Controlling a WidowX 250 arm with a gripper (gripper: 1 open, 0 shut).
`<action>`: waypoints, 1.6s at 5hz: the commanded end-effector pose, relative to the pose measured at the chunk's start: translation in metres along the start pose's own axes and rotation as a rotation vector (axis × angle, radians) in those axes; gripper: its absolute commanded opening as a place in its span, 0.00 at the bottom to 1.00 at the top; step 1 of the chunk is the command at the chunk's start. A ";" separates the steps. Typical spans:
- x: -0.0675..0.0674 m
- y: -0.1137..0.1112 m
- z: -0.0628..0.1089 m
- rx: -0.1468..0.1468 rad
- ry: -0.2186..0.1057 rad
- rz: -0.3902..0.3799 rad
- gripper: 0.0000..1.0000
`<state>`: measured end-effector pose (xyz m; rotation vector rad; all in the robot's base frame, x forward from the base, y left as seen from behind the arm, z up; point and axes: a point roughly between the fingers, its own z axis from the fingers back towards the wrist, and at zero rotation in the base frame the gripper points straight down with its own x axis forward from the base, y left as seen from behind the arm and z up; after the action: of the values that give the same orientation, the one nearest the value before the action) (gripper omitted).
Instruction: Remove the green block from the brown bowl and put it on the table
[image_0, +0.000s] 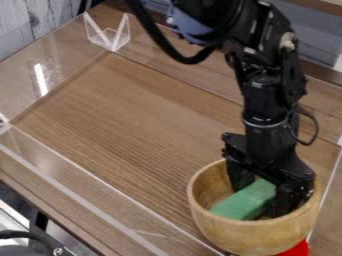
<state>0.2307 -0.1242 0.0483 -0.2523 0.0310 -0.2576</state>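
The brown bowl sits at the table's front right corner. Inside it lies the green block, tilted, its far end partly covered by my fingers. My black gripper reaches straight down into the bowl from above. Its jaws stand open, one finger on each side of the block's upper end. Whether the pads touch the block I cannot tell.
Low clear acrylic walls border the table; a folded clear piece stands at the back left. A red object peeks in at the bottom right edge beside the bowl. The dark arm rises over the table's right half.
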 end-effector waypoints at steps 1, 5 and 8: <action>0.009 -0.006 0.016 -0.005 -0.024 -0.002 1.00; 0.002 0.016 0.025 0.001 0.020 0.026 1.00; -0.001 0.041 0.021 0.006 0.051 -0.052 1.00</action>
<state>0.2382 -0.0808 0.0519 -0.2418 0.1009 -0.3028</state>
